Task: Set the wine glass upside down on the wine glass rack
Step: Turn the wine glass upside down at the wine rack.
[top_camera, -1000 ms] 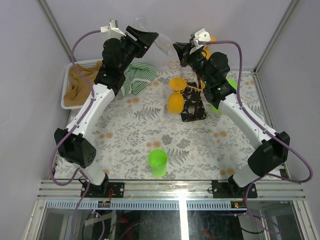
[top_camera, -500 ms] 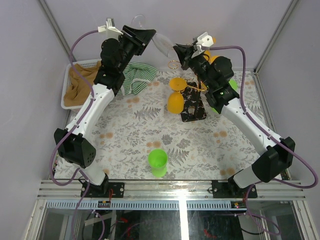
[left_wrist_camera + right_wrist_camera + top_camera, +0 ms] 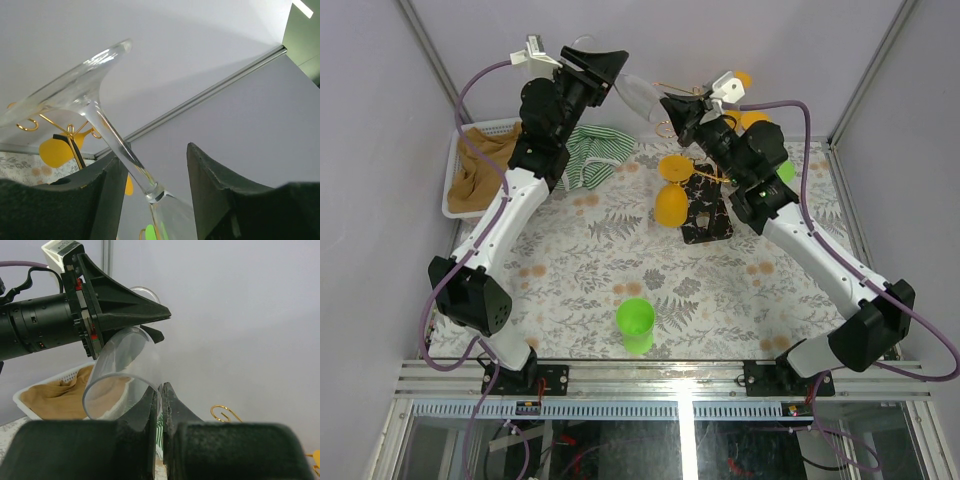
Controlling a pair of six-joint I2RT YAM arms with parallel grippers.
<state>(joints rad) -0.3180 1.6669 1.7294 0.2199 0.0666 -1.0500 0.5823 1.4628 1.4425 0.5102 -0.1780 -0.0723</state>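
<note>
Two tools meet high over the back of the tabletop [image 3: 580, 265], with the wine glass [image 3: 122, 367] strung between them. Your right tool [image 3: 160, 389] is pinched tight on the wall of the bowl at its rim, so it carries the glass. Your left tool [image 3: 155, 156] stands partly apart, its fingers [image 3: 100, 200] either side of the stem. The stem lies close to one finger and clear of the other, so nothing is clamped there.

The glass lies on its side, neither upright nor inverted. Its long axis runs across from one tool to the other, with the foot toward your left arm and the open mouth toward your right arm. In the left wrist view the foot tilts up to the upper left and the stem slants down between the fingers.

The wine glass rack [image 3: 708, 215] stands on its black base on the tabletop, below and to the right of the glass. Orange glasses [image 3: 670, 205] are on it.

Several things you cannot read well:
- From above, the clear bowl almost vanishes against the pale wall, and the left tool hides the stem.
- Your right arm covers most of the rack's post.
- Only a few gold hooks [image 3: 25, 125] show in the left wrist view, behind the foot, and you cannot judge how near the glass is to them.
- That same view cuts the bowl off at its bottom edge.

Nearer the arm bases stands a green cup [image 3: 635, 325]. At the left edge sits a white basket [image 3: 452, 160] with brown cloth in it.
</note>
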